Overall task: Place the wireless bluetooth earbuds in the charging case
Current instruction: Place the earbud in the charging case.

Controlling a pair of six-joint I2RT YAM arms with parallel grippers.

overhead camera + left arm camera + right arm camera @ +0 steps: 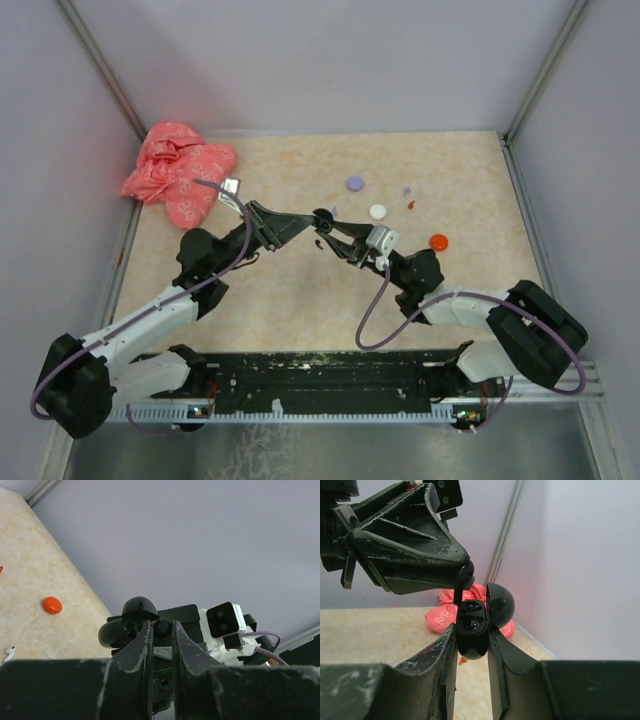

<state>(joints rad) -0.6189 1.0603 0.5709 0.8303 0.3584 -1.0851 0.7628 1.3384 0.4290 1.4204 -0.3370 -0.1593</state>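
Earbud (463, 584) stem vertical, pointing down toward case (471, 632) (lid open).

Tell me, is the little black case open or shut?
Open. In the right wrist view the lid of the black case is swung out to one side, and the shiny hollows inside show.

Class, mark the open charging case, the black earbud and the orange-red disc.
charging case (472, 632): right wrist view, front of body.
black earbud (465, 580): right wrist view, its head.
orange-red disc (438, 241): top view, centre.
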